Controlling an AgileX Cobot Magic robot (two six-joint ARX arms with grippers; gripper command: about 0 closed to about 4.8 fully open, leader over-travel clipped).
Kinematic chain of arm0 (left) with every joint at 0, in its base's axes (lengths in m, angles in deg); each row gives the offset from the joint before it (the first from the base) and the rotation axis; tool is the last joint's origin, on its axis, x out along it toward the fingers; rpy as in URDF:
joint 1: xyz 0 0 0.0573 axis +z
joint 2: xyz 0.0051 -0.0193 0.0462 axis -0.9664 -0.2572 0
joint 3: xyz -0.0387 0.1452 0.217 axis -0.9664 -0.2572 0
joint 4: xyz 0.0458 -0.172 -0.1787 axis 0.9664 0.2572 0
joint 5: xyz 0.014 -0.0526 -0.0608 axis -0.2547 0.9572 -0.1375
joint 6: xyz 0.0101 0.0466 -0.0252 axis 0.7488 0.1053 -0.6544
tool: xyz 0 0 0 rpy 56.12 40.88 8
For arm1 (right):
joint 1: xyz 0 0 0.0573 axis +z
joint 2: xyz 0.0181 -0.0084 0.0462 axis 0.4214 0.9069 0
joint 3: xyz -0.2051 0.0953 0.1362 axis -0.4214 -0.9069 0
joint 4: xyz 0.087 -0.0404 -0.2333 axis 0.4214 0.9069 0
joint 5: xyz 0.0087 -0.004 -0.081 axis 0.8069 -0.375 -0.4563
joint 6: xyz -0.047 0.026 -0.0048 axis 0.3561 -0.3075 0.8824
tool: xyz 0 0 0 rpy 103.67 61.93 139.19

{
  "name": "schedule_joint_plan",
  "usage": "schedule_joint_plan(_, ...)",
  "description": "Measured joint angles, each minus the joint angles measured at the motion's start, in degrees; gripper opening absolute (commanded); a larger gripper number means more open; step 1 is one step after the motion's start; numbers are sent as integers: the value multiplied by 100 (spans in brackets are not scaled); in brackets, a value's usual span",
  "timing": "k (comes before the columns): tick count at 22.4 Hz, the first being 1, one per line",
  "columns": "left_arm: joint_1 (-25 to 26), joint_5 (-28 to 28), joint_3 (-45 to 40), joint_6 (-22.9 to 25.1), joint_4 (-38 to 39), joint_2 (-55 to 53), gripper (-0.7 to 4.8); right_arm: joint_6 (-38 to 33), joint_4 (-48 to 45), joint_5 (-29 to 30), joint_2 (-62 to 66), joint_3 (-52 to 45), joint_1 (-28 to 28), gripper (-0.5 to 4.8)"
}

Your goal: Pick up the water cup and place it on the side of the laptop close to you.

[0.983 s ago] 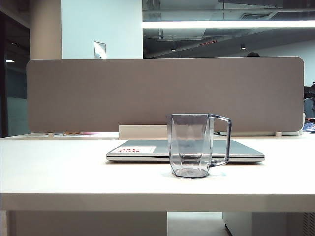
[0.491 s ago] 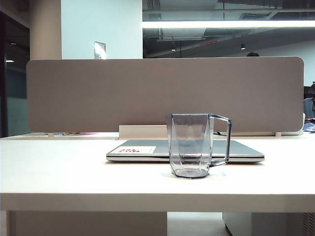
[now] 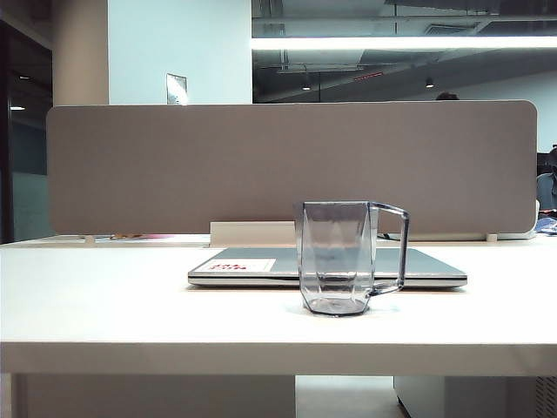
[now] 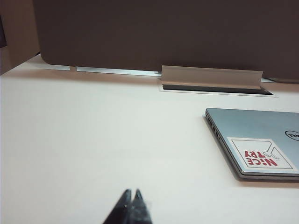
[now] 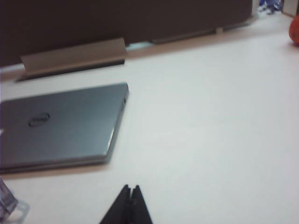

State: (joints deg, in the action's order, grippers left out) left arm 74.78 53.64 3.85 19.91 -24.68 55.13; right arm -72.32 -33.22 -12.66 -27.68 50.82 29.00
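The water cup [image 3: 338, 257], clear grey-tinted plastic with a squared handle on its right, stands upright on the white table just in front of the closed silver laptop [image 3: 252, 266]. No arm shows in the exterior view. In the left wrist view my left gripper [image 4: 131, 193] is shut and empty over bare table, with the laptop [image 4: 261, 140] and its red-print sticker off to one side. In the right wrist view my right gripper [image 5: 130, 189] is shut and empty, the laptop [image 5: 60, 126] lies beyond it, and a corner of the water cup [image 5: 8, 203] shows at the frame's edge.
A grey divider panel [image 3: 287, 165] runs along the back of the white table [image 3: 104, 305], with a cable-slot flap [image 3: 252, 232] behind the laptop. An orange object [image 5: 294, 29] sits at the far corner in the right wrist view.
None in the exterior view; the cup and the laptop stay where they were.
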Motion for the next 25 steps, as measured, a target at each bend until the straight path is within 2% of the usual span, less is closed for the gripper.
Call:
schedule_joint_plan(13,0,0,0,0,7,0,-3,319,-166,166,-330,-9,-173,-2)
schedule_joint_plan(20,0,0,0,0,7,0,-3,457,-155,31,-330,-9,-170,-2)
schedule_joint_plan(25,0,0,0,0,7,0,-3,848,313,35,-330,-9,-136,-2)
